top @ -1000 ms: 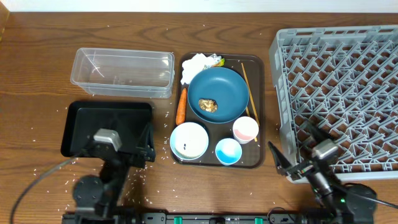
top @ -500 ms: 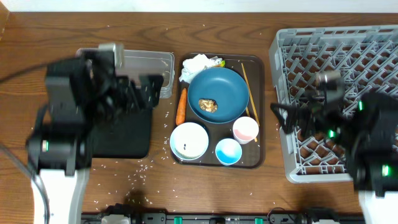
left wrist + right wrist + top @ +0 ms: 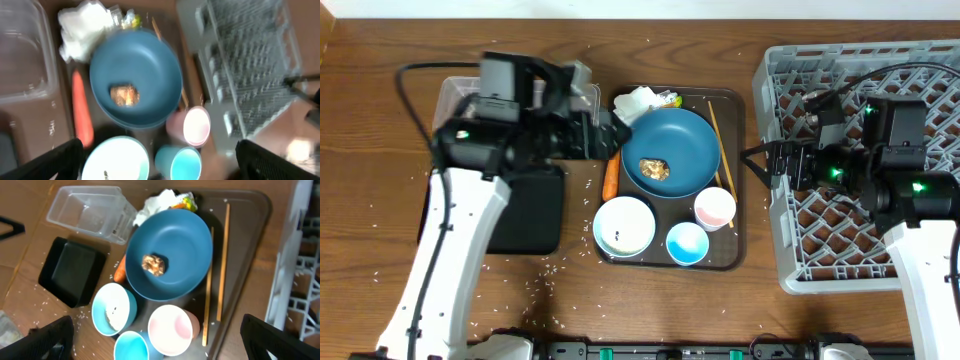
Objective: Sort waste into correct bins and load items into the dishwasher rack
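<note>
My left arm (image 3: 442, 250) and right arm (image 3: 925, 270) each have a long white link joined to boxy black joint housings. A grey block (image 3: 505, 75) sits on the left arm's housings. Small green lights (image 3: 837, 172) glow on the right arm's housings, and one glows on the left. Thin black cables (image 3: 406, 80) loop off both arms. My left fingers (image 3: 60, 160) and right fingers (image 3: 47, 337) are matte black tapering wedges, their edges blurred in the left wrist view.
</note>
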{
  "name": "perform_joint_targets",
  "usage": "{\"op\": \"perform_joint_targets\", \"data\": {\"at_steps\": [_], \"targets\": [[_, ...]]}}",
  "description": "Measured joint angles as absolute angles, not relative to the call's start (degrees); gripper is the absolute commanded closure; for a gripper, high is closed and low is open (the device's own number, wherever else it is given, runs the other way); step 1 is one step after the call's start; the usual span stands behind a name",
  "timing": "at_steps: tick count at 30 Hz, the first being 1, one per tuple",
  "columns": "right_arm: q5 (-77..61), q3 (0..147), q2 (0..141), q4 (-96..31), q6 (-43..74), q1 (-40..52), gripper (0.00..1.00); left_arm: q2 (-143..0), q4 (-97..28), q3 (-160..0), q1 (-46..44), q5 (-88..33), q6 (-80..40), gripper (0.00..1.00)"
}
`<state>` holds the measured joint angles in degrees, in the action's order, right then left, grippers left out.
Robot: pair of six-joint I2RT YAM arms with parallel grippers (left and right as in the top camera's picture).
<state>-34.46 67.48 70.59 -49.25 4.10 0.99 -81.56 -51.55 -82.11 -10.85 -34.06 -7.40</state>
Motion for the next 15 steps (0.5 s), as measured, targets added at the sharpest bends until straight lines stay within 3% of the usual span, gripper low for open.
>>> {"op": "perform_joint_targets", "data": {"at_steps": [4,15], "targets": [[-30.94,67.51,70.59,-51.31,4.82,0.99,0.01,-82.35,-55.31,-82.11,-16.64,-27.35,-6.24,0.11],[-10.26,67.55,70.59,-58.02,21.34,-1.15,0.01,-83.46,-58.67,-76.07,-33.17,-13.06,-11.27,0.13]]}}
